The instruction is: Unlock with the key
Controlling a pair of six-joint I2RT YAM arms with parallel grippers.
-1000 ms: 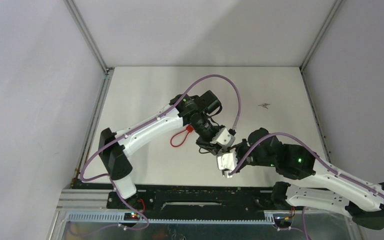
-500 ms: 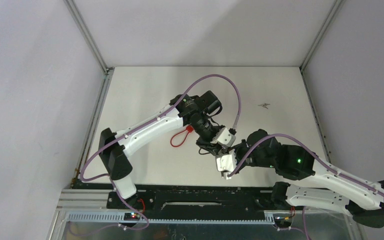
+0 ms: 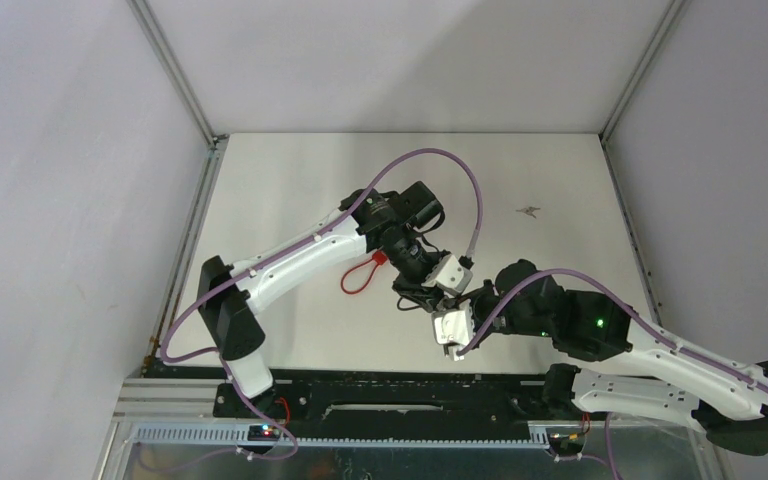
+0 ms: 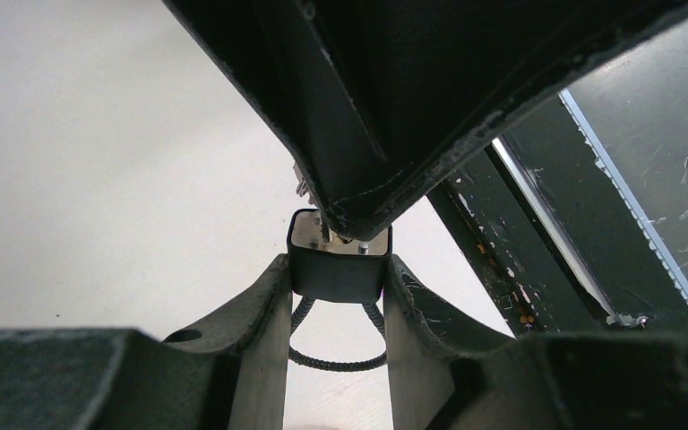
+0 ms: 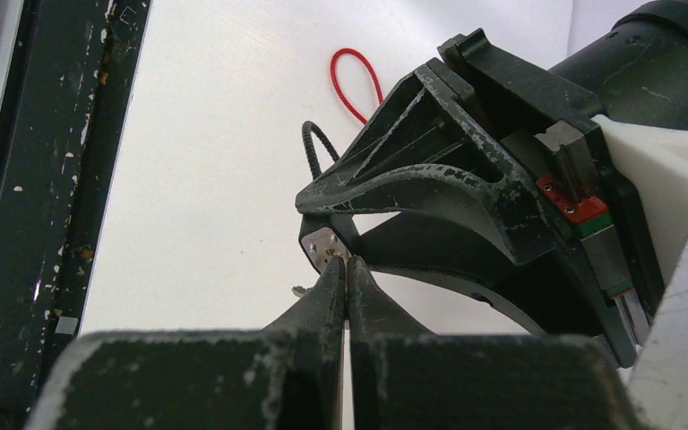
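Note:
My left gripper (image 4: 337,265) is shut on a small black padlock (image 4: 338,278) and holds it above the table. The lock's dark cable shackle (image 4: 336,362) loops back between the fingers. Its shiny keyhole face (image 5: 322,245) points at my right gripper (image 5: 346,262), which is shut, with its tips pressed against that face. The key is almost wholly hidden between those fingertips; only a small metal bit (image 5: 298,289) sticks out beside them. In the top view the two grippers meet near the table's front middle (image 3: 428,300).
A red cord loop (image 3: 358,272) lies on the white table (image 3: 290,180) left of the left wrist. The black base rail (image 3: 390,395) runs along the near edge. A small dark mark (image 3: 530,211) sits at the back right.
The right wrist has crept very slightly. Both grips look the same.

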